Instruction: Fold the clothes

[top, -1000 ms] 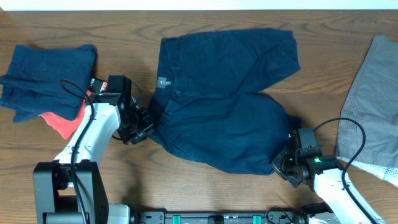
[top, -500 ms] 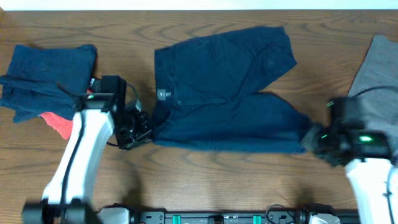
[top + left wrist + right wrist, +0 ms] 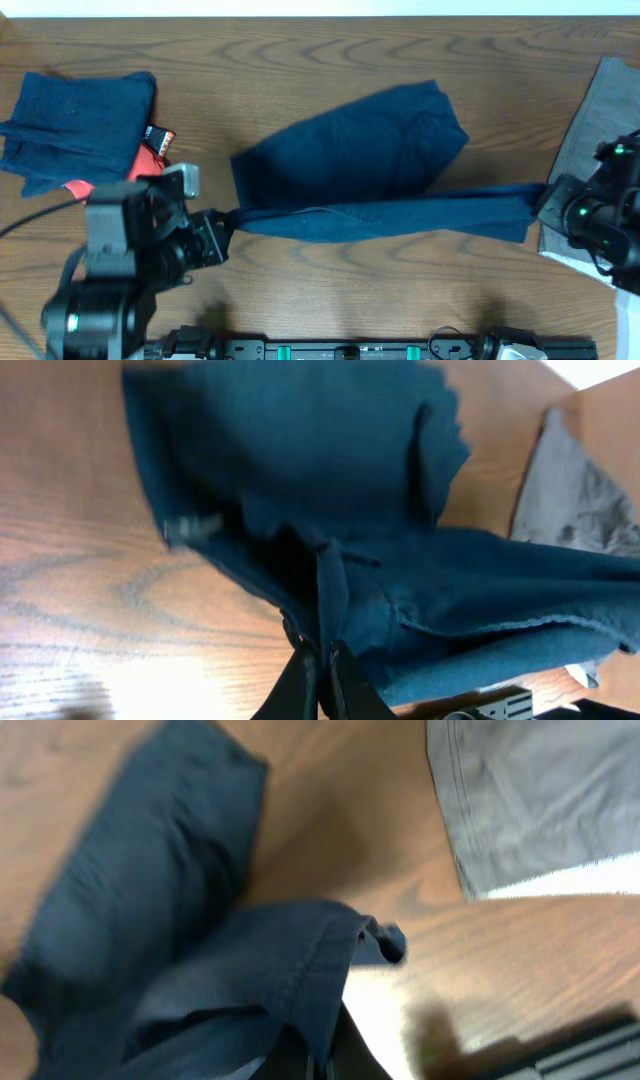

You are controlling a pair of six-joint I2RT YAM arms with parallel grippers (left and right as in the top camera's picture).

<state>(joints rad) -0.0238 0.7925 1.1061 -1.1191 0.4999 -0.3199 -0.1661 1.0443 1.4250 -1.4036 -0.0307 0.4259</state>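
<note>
Wood-grain table [image 3: 300, 50] carries the navy shorts [image 3: 350, 160] near its middle, and they have changed shape since a second ago. Then they lay spread flat with both legs open. Now their near edge is lifted and pulled into a long tight band running left to right, with one leg lying on the table behind it. The left gripper [image 3: 222, 222] has risen well above the table. The right gripper [image 3: 545, 205] has swung far out to the right, just beside the grey garment [image 3: 600, 130]. Both are clamped on the shorts, the left on a fold at one end, the right on a hem at the other.

The right wrist view cuts off the right fingers almost wholly at its bottom edge. In the left wrist view a small pale patch [image 3: 190, 527] on the shorts is too blurred to read. The cloth looks dark, taut and creased lengthways.

A navy pile [image 3: 75, 125] with a red-orange piece [image 3: 140, 160] under it lies far left, well apart.
</note>
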